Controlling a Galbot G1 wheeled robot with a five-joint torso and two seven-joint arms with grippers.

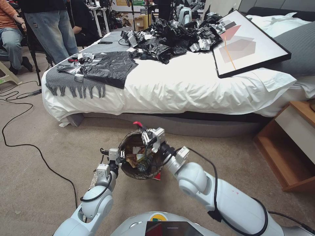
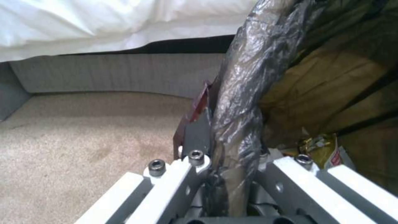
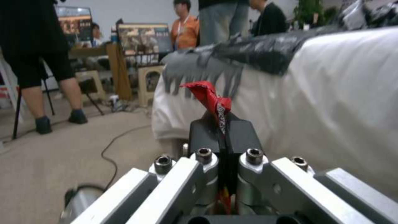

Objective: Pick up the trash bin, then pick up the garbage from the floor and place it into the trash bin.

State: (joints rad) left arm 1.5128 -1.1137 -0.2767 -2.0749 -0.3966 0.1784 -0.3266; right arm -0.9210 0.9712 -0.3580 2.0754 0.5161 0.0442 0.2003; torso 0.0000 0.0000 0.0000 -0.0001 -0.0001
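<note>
The small round trash bin (image 1: 139, 160) with its dark plastic liner was held above the beige short-pile carpet (image 1: 42, 183), its rim clamped between the fingers of the left gripper (image 1: 122, 158), with brown paper, a yellow wrapper (image 2: 321, 149) and a clear bottle seen inside. Over its far rim, the right gripper (image 1: 141, 127) was clenched on a flat red packet (image 3: 210, 99); its print could not be read. Beyond stood the white-sheeted bed (image 1: 183, 88).
</note>
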